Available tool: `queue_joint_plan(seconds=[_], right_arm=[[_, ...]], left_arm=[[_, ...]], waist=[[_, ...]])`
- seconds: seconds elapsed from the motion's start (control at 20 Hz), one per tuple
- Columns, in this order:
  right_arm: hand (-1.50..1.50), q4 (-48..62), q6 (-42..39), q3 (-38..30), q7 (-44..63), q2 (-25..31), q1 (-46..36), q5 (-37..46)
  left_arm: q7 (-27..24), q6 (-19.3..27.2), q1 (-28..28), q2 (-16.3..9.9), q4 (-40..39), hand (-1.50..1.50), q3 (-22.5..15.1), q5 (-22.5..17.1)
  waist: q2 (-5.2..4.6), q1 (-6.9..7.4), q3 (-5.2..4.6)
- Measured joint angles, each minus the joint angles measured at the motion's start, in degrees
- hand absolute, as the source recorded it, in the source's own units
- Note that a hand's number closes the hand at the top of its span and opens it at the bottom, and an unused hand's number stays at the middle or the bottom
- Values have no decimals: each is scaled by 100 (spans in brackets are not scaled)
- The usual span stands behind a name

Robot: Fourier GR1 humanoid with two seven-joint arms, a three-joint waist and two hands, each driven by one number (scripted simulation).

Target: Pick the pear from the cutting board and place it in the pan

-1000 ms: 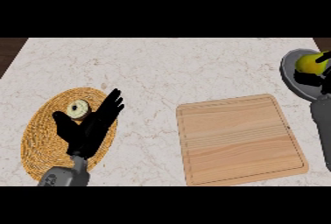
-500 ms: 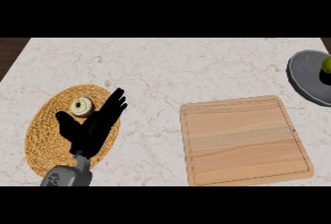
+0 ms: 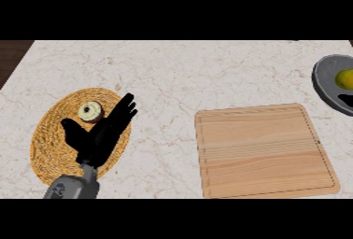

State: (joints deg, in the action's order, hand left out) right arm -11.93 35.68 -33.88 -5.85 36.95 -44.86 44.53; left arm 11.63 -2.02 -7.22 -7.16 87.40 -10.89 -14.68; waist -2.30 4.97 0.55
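The yellow-green pear [image 3: 345,79] lies in the grey pan [image 3: 322,79], which is cut off by the right edge of the head view. Nothing lies on the wooden cutting board [image 3: 265,149], which sits right of centre near the front. My left hand [image 3: 102,136] is open with its fingers straight, pointing up and to the right over a woven mat at the left. My right hand is mostly out of view. A small dark shape on the pan's lower part at the view's edge is a bit of that hand.
A round woven straw mat [image 3: 52,154] lies at the left under my left hand. A small cream round object [image 3: 89,111] rests on its upper part, between my thumb and fingers. Marble counter [image 3: 179,74] spreads between mat, board and pan.
One second ago my right hand was at the pan with the pear. It has since withdrawn mostly out of view, and the pear stays in the pan. My left hand has barely moved.
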Motion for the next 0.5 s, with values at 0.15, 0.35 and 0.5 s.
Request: queue_joint_plan(seconds=[0.15,0.35,0.5], right_arm=[[-150,-108,-139,-319,-486,-88,-50,-382],[-150,-299,-334,-893,-1145,-177,-102,-1051],[-150,-298,-757,-1292,-1486,-92,-73,-1518]], left_arm=[[4,-4,-2,11,2,0,14,-16],[38,30,36,54,64,0,-17,-11],[74,64,45,42,78,0,25,-12]], waist=[[20,-52,9],[42,-100,16],[51,-138,12]])
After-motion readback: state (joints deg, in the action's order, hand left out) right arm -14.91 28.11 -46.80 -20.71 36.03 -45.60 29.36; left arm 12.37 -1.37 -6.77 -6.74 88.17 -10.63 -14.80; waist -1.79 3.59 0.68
